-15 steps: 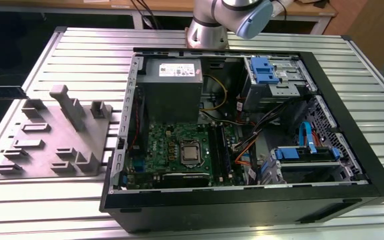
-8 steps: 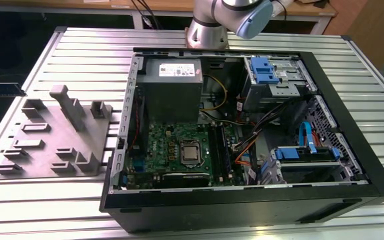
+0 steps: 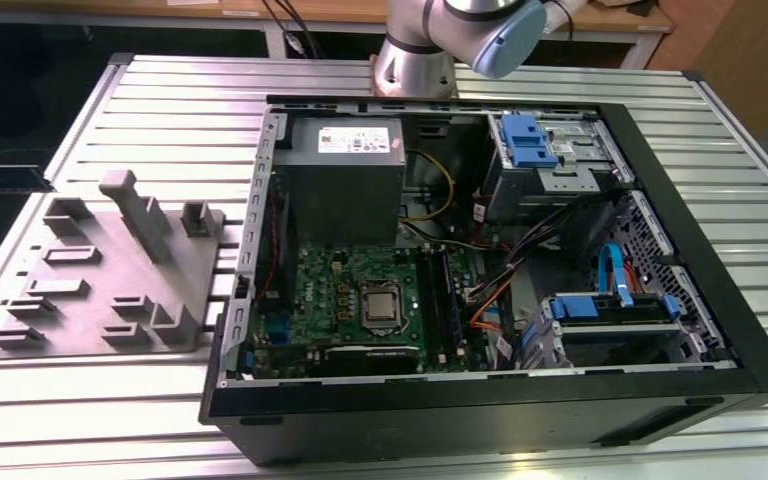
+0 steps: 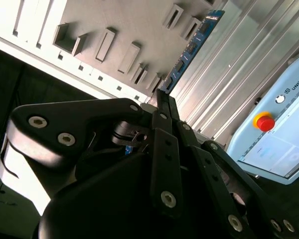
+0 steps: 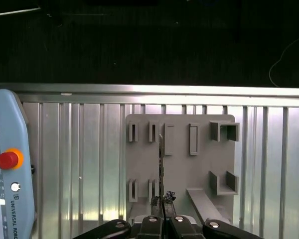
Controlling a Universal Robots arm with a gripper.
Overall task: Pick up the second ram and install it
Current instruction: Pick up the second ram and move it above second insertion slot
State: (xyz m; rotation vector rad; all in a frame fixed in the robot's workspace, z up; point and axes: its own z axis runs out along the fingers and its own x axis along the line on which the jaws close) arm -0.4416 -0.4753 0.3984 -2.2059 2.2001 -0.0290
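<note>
Jaws tight around second ram.

The tray lies on the slatted table, at the exterior view's left of the open computer case holding the motherboard; the second ram, pinched in the gripper, points toward the tray

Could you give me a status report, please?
Gripper shut on memory stick. Stick over grey tray, not yet in computer. Nothing seen blocking it.

Tool pinches second ram edge-on; grey tray behind, pendant beside.
</note>
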